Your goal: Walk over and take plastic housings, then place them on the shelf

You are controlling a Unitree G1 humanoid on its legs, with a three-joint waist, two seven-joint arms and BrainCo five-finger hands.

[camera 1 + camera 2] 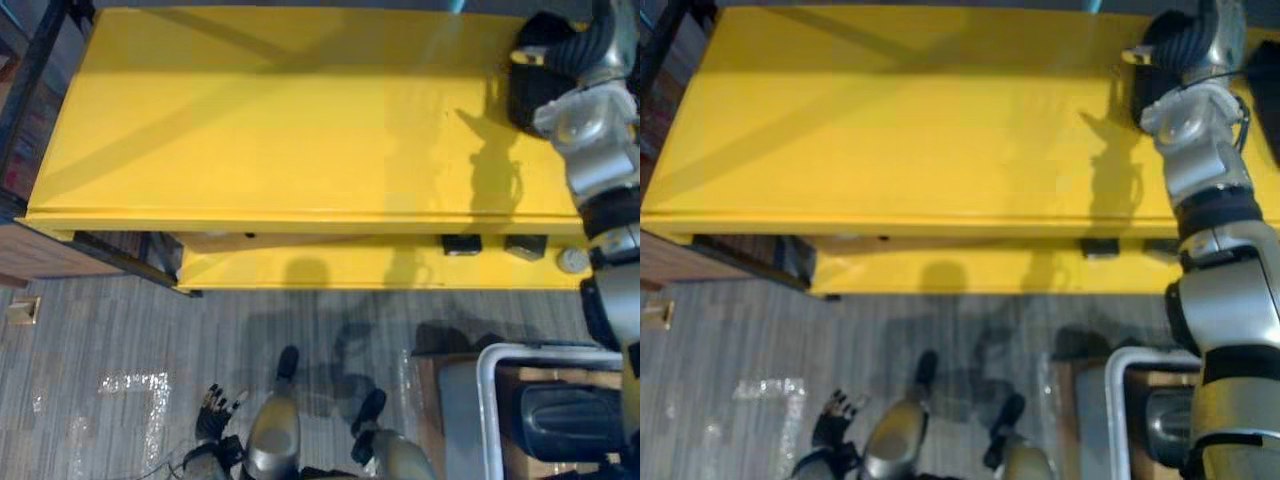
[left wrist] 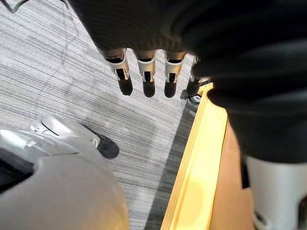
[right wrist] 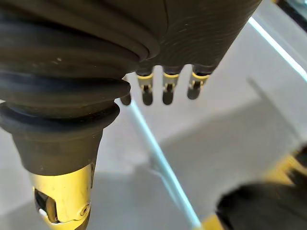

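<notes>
Reaching over the far right corner of the shelf [image 1: 300,130], the right hand [image 1: 570,45] has its fingers [image 3: 165,91] straight and holding nothing; they point past the shelf's far edge. A black housing [image 1: 522,100] lies on the yellow top just beside that hand, near the corner. The left hand [image 1: 213,408] hangs low by the floor, fingers straight and empty. A second housing [image 1: 565,420] sits in the white-rimmed bin [image 1: 487,385] at lower right, so the task is judged part done. Risks: with the housing so close to the corner, a wrist or finger brushing it as the arm draws back could push it off the edge. A turn toward the bin made too near the shelf could catch the arm on the shelf front.
</notes>
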